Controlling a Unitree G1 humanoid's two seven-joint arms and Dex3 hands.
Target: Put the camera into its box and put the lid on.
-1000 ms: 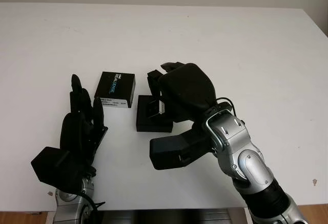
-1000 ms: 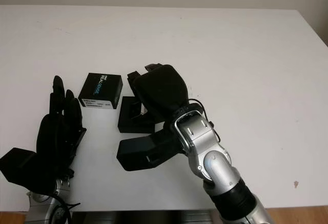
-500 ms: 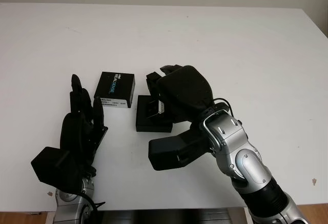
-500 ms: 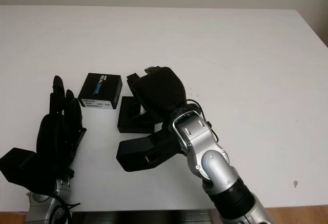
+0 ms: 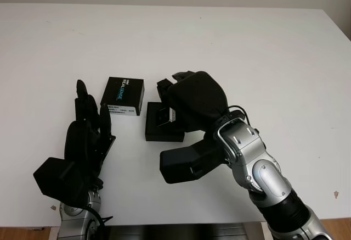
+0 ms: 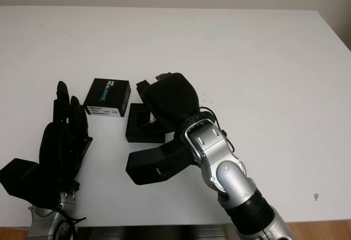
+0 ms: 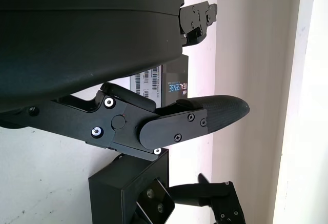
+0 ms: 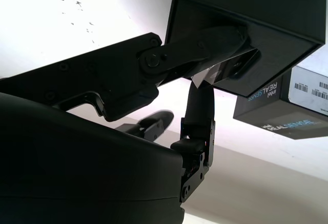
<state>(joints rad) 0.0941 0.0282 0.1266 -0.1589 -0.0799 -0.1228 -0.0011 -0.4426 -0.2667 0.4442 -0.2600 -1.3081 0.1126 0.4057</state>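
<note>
The open black box point(image 5: 156, 130) sits on the white table point(image 5: 263, 53) at the middle. Its lid point(image 5: 123, 95), black with a printed label, lies just left of it, touching or nearly so. My right hand point(image 5: 170, 96) hangs over the box with its fingers curled down into it, half open around the small silver camera point(image 5: 171, 115). The right wrist view shows those fingers reaching into the box point(image 8: 277, 19) with a pale piece of the camera point(image 8: 218, 73) between them, and the lid point(image 8: 277, 111) beyond. My left hand point(image 5: 88, 135) is open, near the front left, short of the lid.
The table's front edge point(image 5: 164, 222) runs just below both arms. Bare white tabletop lies behind and to the right of the box. In the left wrist view the lid point(image 7: 171, 80) and the box point(image 7: 128, 183) lie past my left hand's fingers point(image 7: 205, 116).
My right hand has sunk slightly towards the box with the camera. The left hand, box and lid have stayed put.
</note>
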